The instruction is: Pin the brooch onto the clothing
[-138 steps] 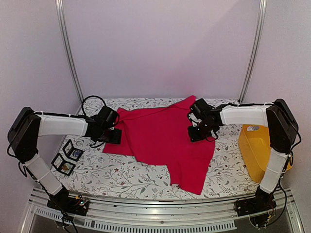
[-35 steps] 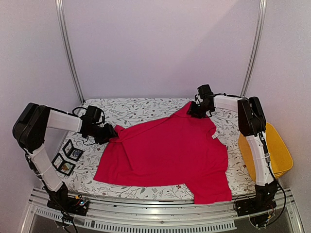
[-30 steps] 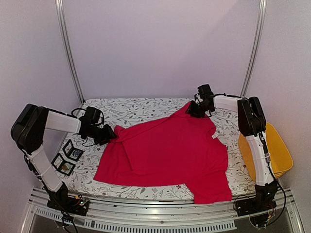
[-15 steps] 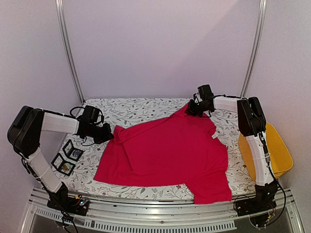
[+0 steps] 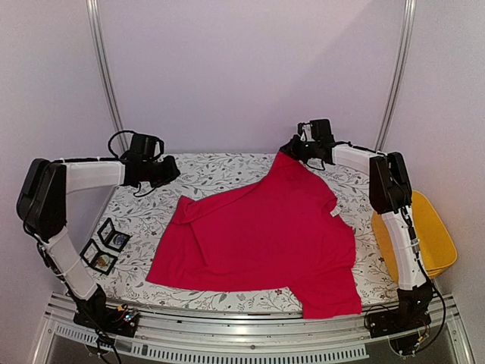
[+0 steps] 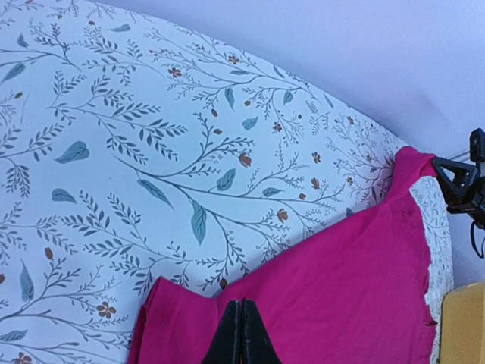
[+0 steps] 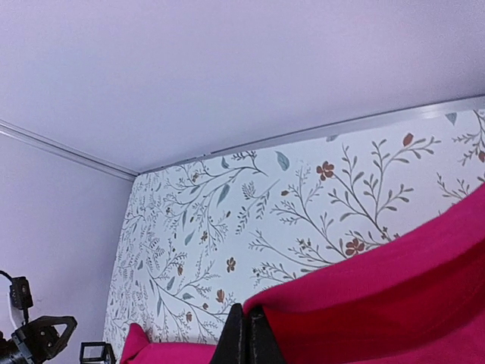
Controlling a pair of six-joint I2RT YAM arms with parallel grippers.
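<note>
Lifted clear, left gripper (image 6: 241, 337) sits clenched empty while right gripper (image 7: 246, 337) pinches the shirt (image 5: 258, 235) corner, so pull gently, keep it flat.

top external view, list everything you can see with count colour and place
T-shirt: one, bright red, spread over the middle of the table, its far corner held up at the back right
neck label: one, white, on the shirt's right side
tablecloth: one, white-grey floral, covering the table
bin: one, yellow, on the table at its right edge
small cases: two, black-edged, side by side at the near left; contents too small to tell
frame posts: two, silver, at the back corners
left gripper: one, black, shut on nothing, over the cloth at the back left
right gripper: one, black, shut on the T-shirt's far corner
</note>
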